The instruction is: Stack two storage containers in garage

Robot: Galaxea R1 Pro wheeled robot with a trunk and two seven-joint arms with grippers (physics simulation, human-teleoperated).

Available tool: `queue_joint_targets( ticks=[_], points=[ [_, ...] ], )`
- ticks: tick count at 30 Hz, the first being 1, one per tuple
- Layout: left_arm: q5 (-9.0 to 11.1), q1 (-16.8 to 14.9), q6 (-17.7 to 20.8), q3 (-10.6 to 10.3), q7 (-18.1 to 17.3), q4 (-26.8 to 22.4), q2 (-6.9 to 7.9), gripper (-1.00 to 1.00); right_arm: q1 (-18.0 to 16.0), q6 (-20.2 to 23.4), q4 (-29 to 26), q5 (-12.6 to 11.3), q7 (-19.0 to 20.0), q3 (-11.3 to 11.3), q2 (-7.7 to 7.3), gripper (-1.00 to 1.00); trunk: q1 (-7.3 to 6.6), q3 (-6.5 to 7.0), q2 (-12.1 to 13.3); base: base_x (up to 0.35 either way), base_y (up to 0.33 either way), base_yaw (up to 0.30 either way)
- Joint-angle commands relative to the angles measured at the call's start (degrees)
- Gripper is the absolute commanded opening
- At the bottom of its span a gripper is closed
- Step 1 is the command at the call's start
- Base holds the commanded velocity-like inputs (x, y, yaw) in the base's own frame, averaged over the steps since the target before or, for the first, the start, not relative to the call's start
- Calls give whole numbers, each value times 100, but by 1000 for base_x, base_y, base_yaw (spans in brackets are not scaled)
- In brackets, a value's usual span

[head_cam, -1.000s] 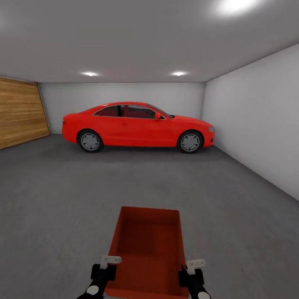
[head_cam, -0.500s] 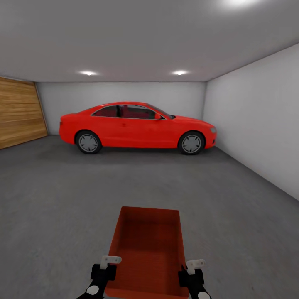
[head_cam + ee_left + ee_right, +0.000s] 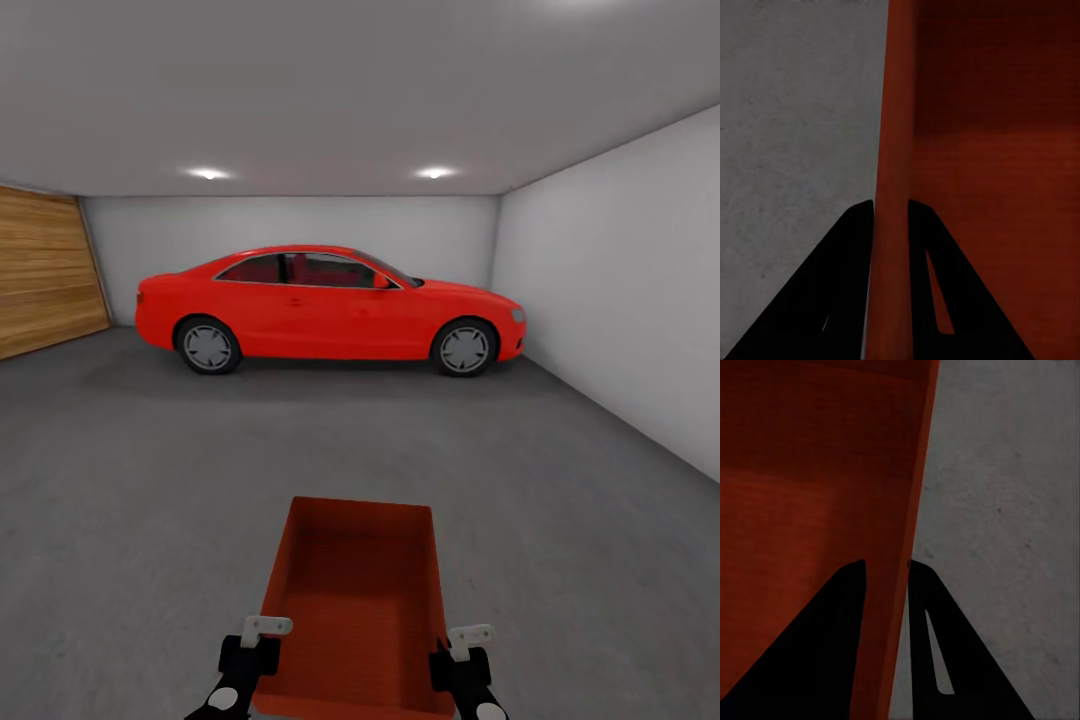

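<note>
I am in the garage, carrying one orange-red open-top storage container [image 3: 360, 590] in front of me above the dark grey concrete floor [image 3: 150, 480]. My left gripper [image 3: 255, 650] is shut on the container's left wall [image 3: 891, 150], one black finger on each side of it. On the opposite side my right gripper [image 3: 458, 655] is shut on the right wall [image 3: 911, 495] in the same way. The container is empty and held level.
A red car [image 3: 330, 305] is parked across the far end of the garage. A wood-plank door [image 3: 45, 265] fills the left wall, and a plain white wall [image 3: 620, 290] runs along the right. Open concrete lies between me and the car.
The whole view has shifted slightly: the car looks a little larger and wider, so I have rolled forward. The container and both grippers keep the same place in the picture.
</note>
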Motion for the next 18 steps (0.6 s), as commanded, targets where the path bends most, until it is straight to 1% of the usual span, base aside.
queue_joint_targets(
  ticks=[1, 18],
  points=[
    [224, -9, -7, 252, 46, -98, -32, -100, 0, 12, 5, 79, -56, 27, 3, -100, 3, -7, -3, 340, 0, 0],
    [222, -9, -7, 256, 47, -96, -33, -100, 0, 12, 6, 77, -56, 24, 3, -100, 3, -7, -3, 340, 0, 0]
  ],
)
